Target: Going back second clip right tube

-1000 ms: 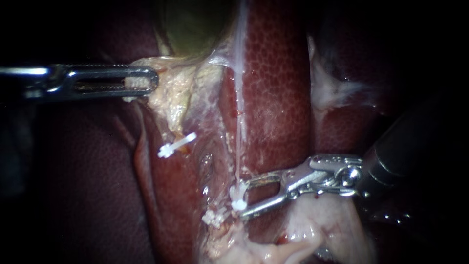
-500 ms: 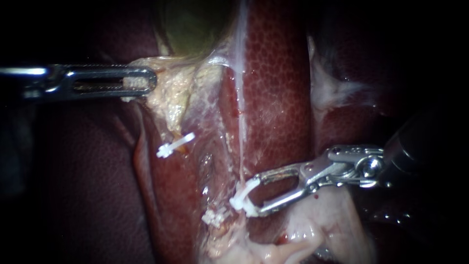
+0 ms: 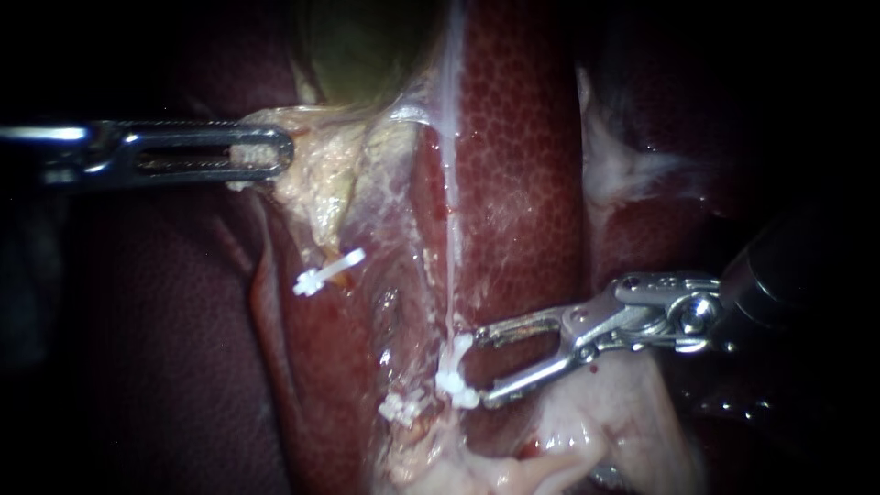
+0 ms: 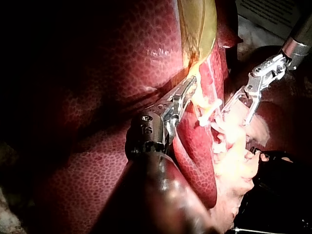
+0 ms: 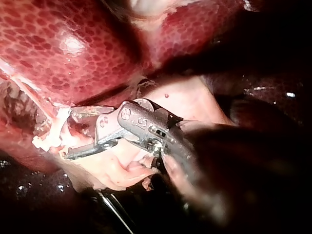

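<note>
A thin white tube [image 3: 451, 211] runs down over the liver [image 3: 522, 137] to a white clip [image 3: 455, 378] closed across it. My right instrument [image 3: 479, 368] comes in from the right. Its jaws are open, and their tips stand just right of that clip. The right wrist view shows these jaws [image 5: 68, 134] spread, with the clip [image 5: 48, 136] just ahead of them. My left instrument [image 3: 261, 151] is shut on pale tissue [image 3: 312, 170] below the green gallbladder [image 3: 367, 46]. The left wrist view shows that grip [image 4: 187, 92].
Two more white clips lie left of the tube, one [image 3: 328, 272] higher up and one [image 3: 401, 408] lower down. Pale fatty tissue [image 3: 587, 431] lies under the right instrument's jaws. Dark liver [image 3: 165, 348] fills the left side.
My right instrument has drawn back to the right with its jaws open wide. The clip stays on the tube and now looks compact. My left instrument has not moved.
</note>
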Motion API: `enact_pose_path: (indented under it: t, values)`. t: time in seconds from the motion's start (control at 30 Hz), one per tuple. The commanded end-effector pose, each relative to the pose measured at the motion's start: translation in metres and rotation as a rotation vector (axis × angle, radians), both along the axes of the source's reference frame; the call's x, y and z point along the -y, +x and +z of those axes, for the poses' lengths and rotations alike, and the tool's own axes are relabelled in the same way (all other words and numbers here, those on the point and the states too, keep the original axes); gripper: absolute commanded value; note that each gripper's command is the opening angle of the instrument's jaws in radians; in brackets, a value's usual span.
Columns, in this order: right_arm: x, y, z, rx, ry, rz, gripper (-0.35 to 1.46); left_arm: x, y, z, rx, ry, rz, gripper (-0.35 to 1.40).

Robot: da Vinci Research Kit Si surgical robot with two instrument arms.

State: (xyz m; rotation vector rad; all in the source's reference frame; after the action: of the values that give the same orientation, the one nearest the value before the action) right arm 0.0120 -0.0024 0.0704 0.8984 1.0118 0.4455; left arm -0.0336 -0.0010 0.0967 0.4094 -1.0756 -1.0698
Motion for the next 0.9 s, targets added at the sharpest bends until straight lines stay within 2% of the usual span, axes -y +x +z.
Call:
enact_pose_path:
  t: [0.03,0.23,0.4,0.53,0.7,0.9]
  values:
    - [-0.0003,-0.0002,-0.0002,-0.002,-0.005,-0.002,0.60,0.0000,0.0000,0.0000,0.000,0.000,0.000,-0.35]
    - [-0.0020,-0.0008,-0.0025,-0.027,-0.075,-0.009,0.60,0.0000,0.0001,0.0000,0.000,0.000,0.001,-0.35]
    - [-0.0036,-0.0008,-0.0058,-0.057,-0.177,-0.002,0.60,0.0000,0.0001,0.0000,0.000,0.000,0.001,-0.35]
    - [-0.0045,-0.0009,-0.0083,-0.062,-0.232,0.004,0.60,0.0000,0.0001,0.0000,0.000,0.000,0.001,-0.35]
    - [-0.0058,-0.0018,-0.0108,-0.078,-0.262,0.014,0.60,0.0000,0.0001,0.0000,0.000,0.000,0.001,-0.35]
    - [-0.0066,-0.0026,-0.0129,-0.092,-0.280,0.020,0.60,0.0000,0.0001,0.0000,0.001,0.000,0.001,-0.35]
